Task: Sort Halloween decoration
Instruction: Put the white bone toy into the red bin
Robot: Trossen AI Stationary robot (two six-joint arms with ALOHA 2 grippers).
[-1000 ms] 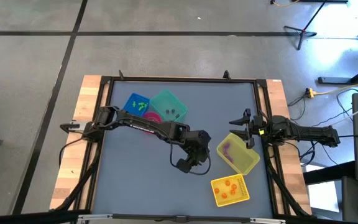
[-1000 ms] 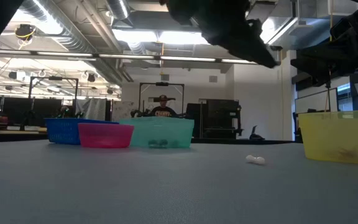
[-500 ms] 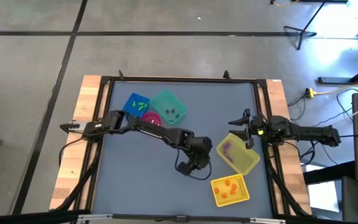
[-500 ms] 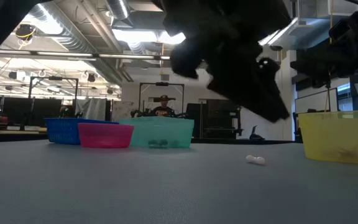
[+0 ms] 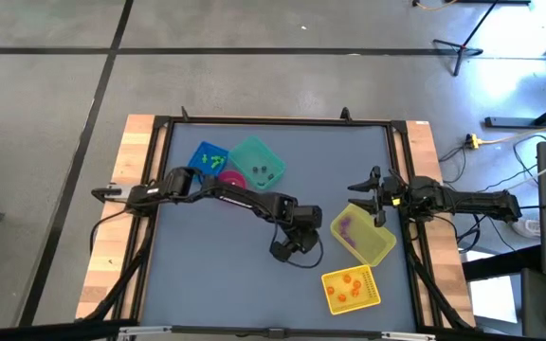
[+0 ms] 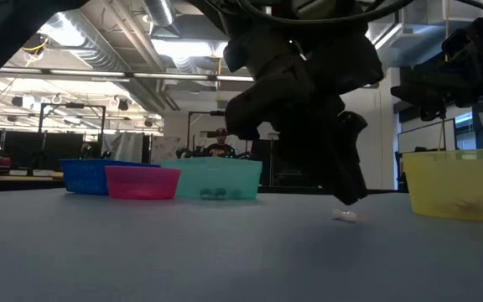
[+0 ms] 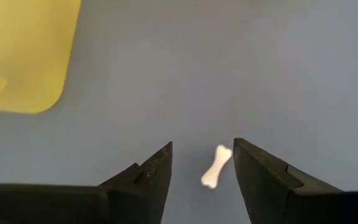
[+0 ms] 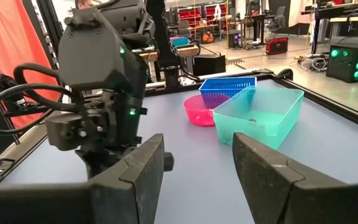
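Note:
A tiny white bone trinket lies flat on the grey table; it also shows in the low view. My left gripper is open just above it, pointing down, one finger on each side of the bone, touching nothing. In the high view my left gripper is at mid table, left of the yellow bins. My right gripper is open and empty, held above the right edge near the yellow bin with purple trinkets.
A second yellow bin with orange trinkets sits near the front. A blue bin with green trinkets, a pink bin and a teal bin stand together at the back left. A person shows far behind the table.
My left gripper has come down toward the table over the white bone, from high above it to just over the surface. The bone has not moved.

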